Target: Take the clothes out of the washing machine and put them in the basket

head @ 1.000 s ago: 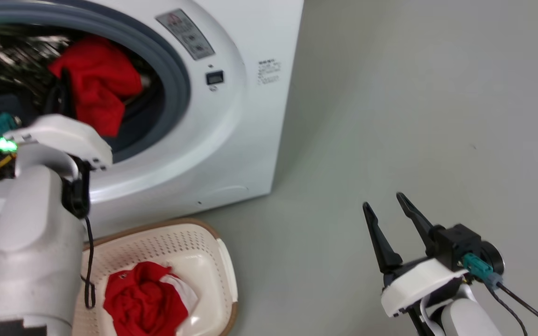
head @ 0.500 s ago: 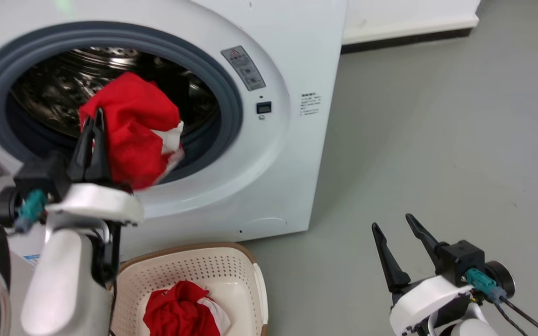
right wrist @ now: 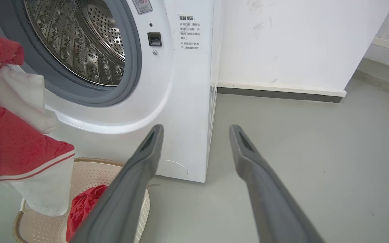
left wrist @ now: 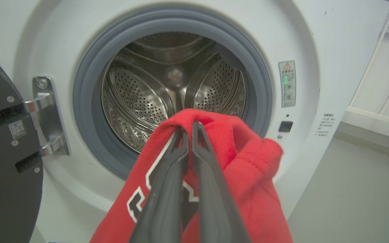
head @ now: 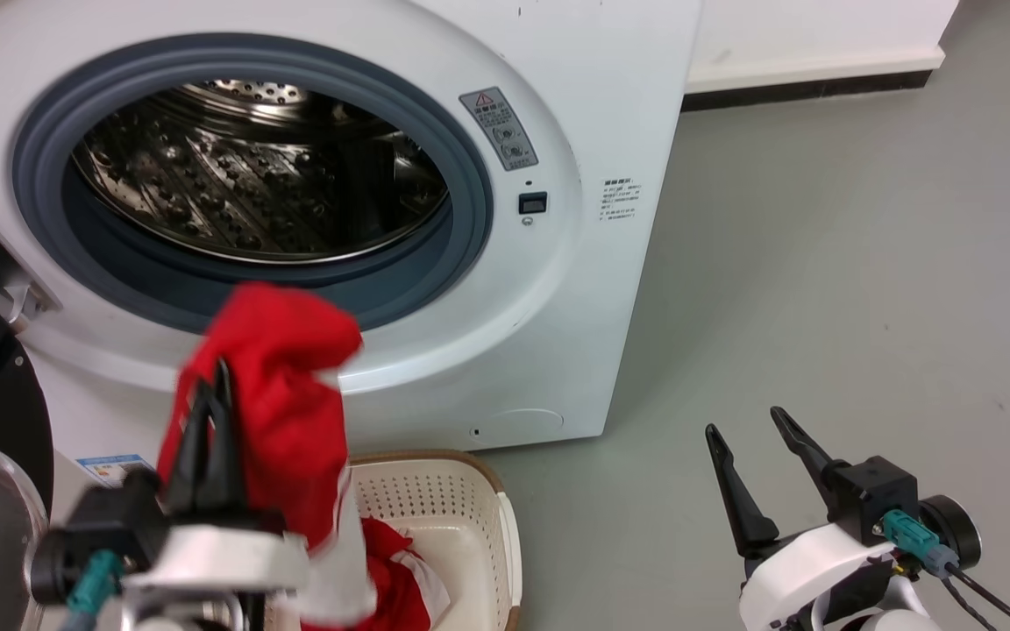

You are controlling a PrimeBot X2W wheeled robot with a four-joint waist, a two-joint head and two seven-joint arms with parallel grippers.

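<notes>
Pinching a red jersey (head: pixel 295 386) tight, left gripper (head: pixel 213 377) is hanging it above the perforated basket (head: pixel 487 478) at 6 o'clock of the washing machine (head: pixel 575 263), likely for dropping; right gripper (head: pixel 743 421) is idling wide-spread, 4 o'clock.

Floor: smooth matte grey-green floor (head: pixel 829 289), level, uniform in tone.
Wall: flat white painted wall (right wrist: pixel 282 44) rising at the floor's far edge, with faint grey scuff marks (right wrist: pixel 258 25) on its upper part.
Skirting: low white ledge-like skirting board (right wrist: pixel 282 91) with a dark strip beneath, running along the wall's foot where it meets the floor.
Panelling: pale white framed panelling (left wrist: pixel 380 84); detail unclear.
</notes>
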